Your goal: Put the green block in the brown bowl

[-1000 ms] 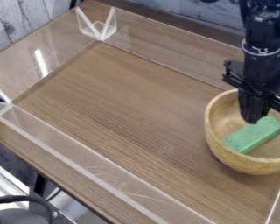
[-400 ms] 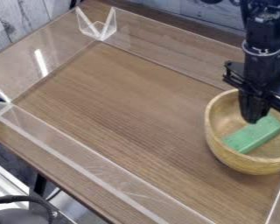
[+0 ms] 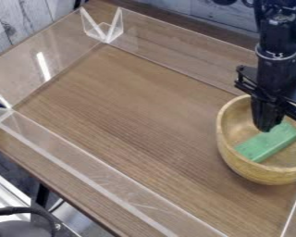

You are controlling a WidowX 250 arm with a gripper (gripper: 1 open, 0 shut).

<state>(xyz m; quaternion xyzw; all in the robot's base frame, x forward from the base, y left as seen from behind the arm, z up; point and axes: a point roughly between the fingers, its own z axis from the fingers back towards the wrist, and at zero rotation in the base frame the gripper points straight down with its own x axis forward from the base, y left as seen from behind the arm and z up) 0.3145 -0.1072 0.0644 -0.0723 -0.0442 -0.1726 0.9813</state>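
Green block [image 3: 268,143] lies inside the brown bowl [image 3: 232,153], tilted against the far inner wall toward the right side. Just above its upper end hangs the gripper [image 3: 269,118], pointing straight down with its jaws drawn fully together and nothing between them. Whether the fingertips touch the block cannot be told from this angle. If they do, lifting away could drag the block or nudge the bowl, which sits close to the right edge of the wooden table [image 3: 126,111]. The bowl's right rim is cut off by the frame, and the arm's upper part is out of view.
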